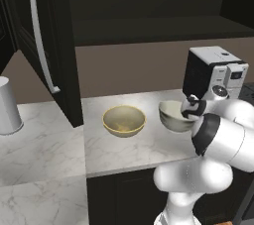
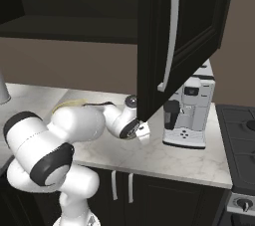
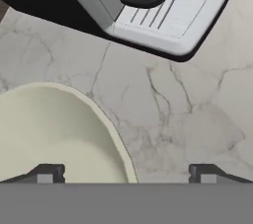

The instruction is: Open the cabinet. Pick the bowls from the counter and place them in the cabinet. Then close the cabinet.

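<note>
I see my gripper (image 3: 126, 172), jaws spread wide, straddling the off-white round bowl's (image 3: 54, 134) rim beside the boxy coffee machine (image 3: 158, 6).

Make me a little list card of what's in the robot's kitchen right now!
cabinet door: open, silver handle
tan-yellow bowl: on the counter
off-white bowl: on the counter, right of the tan one
gripper: open, just above the off-white bowl's rim
fingers: one over the bowl, one over bare counter
counter: white marble
coffee machine: behind the off-white bowl
grey-white cylinder: far left
</note>
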